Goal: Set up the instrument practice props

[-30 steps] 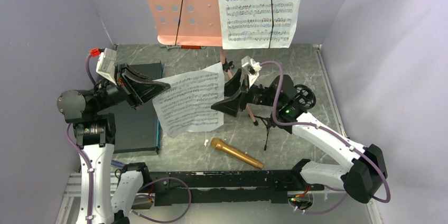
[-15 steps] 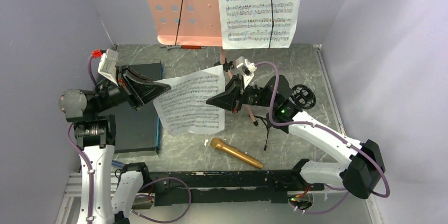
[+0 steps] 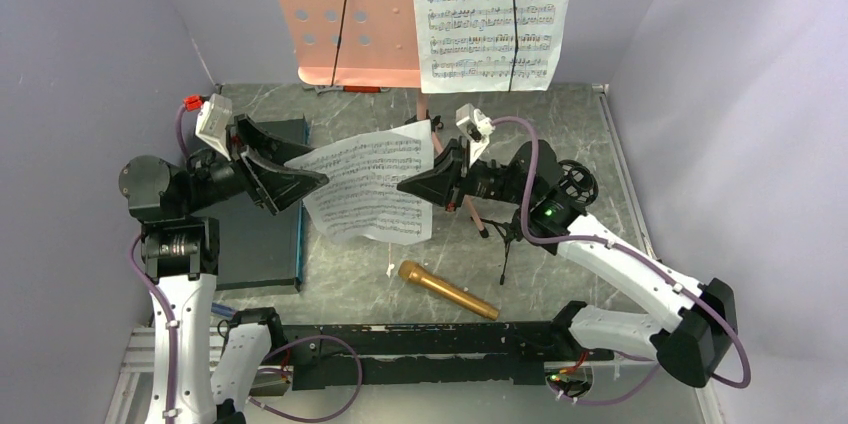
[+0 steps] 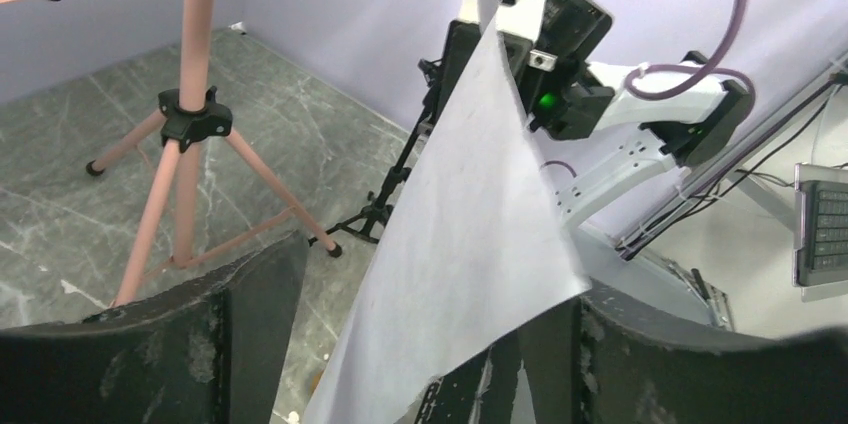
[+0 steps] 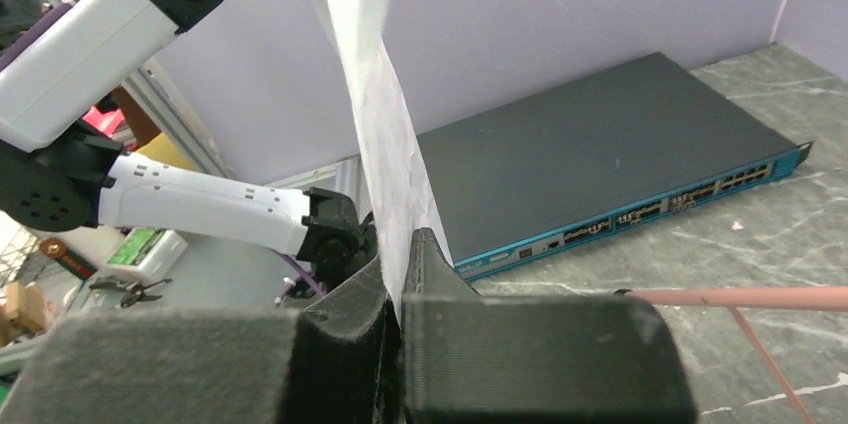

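A loose white sheet-music page (image 3: 368, 189) hangs in the air between my two grippers. My right gripper (image 3: 425, 184) is shut on its right edge; in the right wrist view the page (image 5: 375, 104) rises out of the closed jaws of that gripper (image 5: 402, 262). My left gripper (image 3: 305, 172) is open at the page's left edge. In the left wrist view the page (image 4: 470, 224) hangs loosely in the wide gap of the left gripper (image 4: 435, 279). The pink music stand (image 3: 340, 14) stands at the back with another page (image 3: 490, 14) clipped on it. The gold microphone (image 3: 447, 290) lies on the table, and the black tripod mic stand (image 3: 508, 239) is beside my right arm.
A dark flat case (image 3: 255, 234) lies on the left of the table, under my left arm, and shows in the right wrist view as the case (image 5: 600, 174). The pink stand's pole and legs (image 4: 190, 124) spread just behind the held page. Purple walls close in the back and both sides.
My right gripper shut on the page's right edge. My left gripper then opened and let go of the left edge. The page has shifted slightly up and to the right.
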Action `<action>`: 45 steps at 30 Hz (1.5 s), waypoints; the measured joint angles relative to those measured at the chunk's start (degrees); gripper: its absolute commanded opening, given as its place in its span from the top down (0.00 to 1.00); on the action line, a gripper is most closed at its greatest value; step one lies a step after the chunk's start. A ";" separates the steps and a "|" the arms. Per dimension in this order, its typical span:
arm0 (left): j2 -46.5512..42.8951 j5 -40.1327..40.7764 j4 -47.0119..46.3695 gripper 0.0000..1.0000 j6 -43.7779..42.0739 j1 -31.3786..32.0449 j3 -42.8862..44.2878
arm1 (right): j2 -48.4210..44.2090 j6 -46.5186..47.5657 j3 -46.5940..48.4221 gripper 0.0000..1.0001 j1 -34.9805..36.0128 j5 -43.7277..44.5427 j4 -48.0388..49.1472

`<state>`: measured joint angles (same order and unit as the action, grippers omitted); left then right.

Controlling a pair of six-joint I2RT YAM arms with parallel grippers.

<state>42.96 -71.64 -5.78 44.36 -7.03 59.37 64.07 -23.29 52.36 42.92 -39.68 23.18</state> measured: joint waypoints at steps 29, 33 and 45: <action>0.44 0.31 -1.70 0.37 -3.15 0.00 -2.12 | -4.04 0.55 9.86 1.00 0.00 3.13 -12.02; 0.55 0.31 -5.09 0.54 -1.07 0.15 -2.84 | -2.29 -0.98 9.86 1.00 0.00 1.60 -11.30; 0.28 1.36 -8.26 0.97 2.45 0.48 -3.34 | -0.31 -3.06 8.98 0.51 0.00 0.07 -8.11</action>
<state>43.24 -70.28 -14.04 46.81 -6.55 56.03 63.77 -26.35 61.34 42.92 -39.62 15.07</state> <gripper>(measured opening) 0.033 0.361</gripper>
